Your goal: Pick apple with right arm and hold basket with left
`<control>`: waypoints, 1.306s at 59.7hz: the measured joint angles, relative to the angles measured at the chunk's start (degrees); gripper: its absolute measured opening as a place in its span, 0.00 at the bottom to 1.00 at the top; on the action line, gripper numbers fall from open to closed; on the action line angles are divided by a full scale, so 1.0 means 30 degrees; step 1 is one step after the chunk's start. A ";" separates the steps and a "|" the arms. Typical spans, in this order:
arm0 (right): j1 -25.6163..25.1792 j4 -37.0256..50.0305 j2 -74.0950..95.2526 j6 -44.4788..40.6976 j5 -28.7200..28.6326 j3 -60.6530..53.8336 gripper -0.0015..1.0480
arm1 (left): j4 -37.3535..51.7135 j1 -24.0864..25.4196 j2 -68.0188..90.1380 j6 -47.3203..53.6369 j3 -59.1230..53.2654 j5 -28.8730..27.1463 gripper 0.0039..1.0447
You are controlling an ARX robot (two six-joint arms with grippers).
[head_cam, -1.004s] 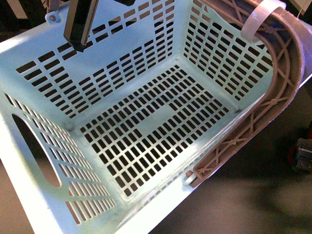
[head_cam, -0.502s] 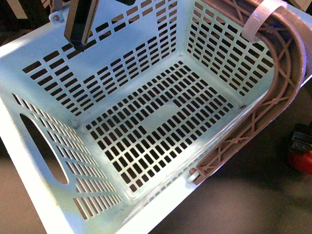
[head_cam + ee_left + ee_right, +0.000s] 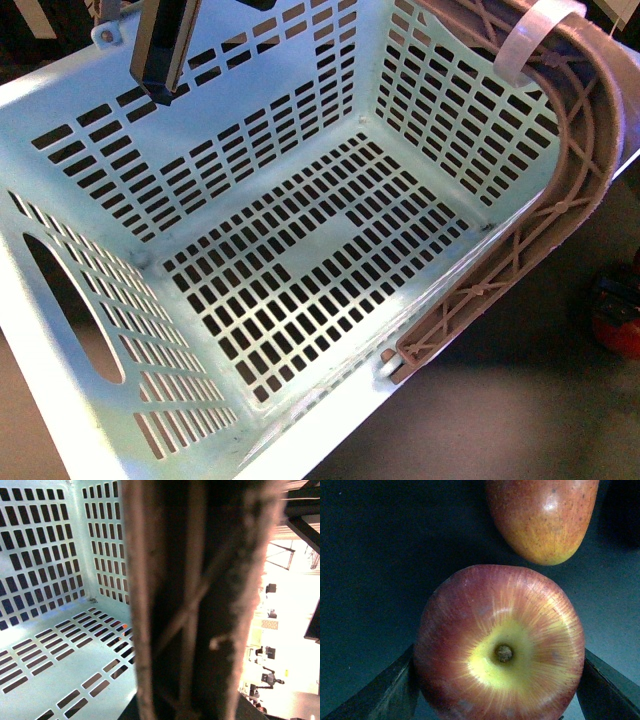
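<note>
Seemingly your right gripper [image 3: 499, 680] is clamped on the apple [image 3: 500, 645], lift not yet done; your left gripper [image 3: 158, 88] sits at the basket [image 3: 40, 100] wall, closure impossible to tell.

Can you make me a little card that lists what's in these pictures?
basket: mint green, tilted, nothing in it
handle: brown lattice, white band
apple: red, stem end toward the wrist camera
right gripper: seemingly closed on apple
other fruit: red-orange, close to apple
left gripper: one finger over basket wall; grip hidden
</note>
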 joint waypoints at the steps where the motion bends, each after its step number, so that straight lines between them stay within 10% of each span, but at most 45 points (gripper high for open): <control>1: 0.0029 0.0160 -0.0160 -0.0182 0.0000 -0.0219 0.70 | 0.0000 0.0000 0.0000 0.0000 0.0000 0.0000 0.05; 41: 0.1129 -0.2047 -1.7923 -0.1792 -0.5457 -0.4976 0.69 | 0.0000 0.0000 0.0000 0.0000 0.0000 0.0007 0.05; 64: 1.0506 -0.3257 -2.1274 0.1013 -0.2834 -0.3934 0.69 | 0.0000 0.0000 0.0000 0.0000 0.0000 0.0000 0.05; 78: 1.1460 -0.3220 -2.0261 0.1581 -0.1421 -0.4677 0.91 | 0.0000 0.0000 0.0000 0.0000 0.0000 0.0007 0.05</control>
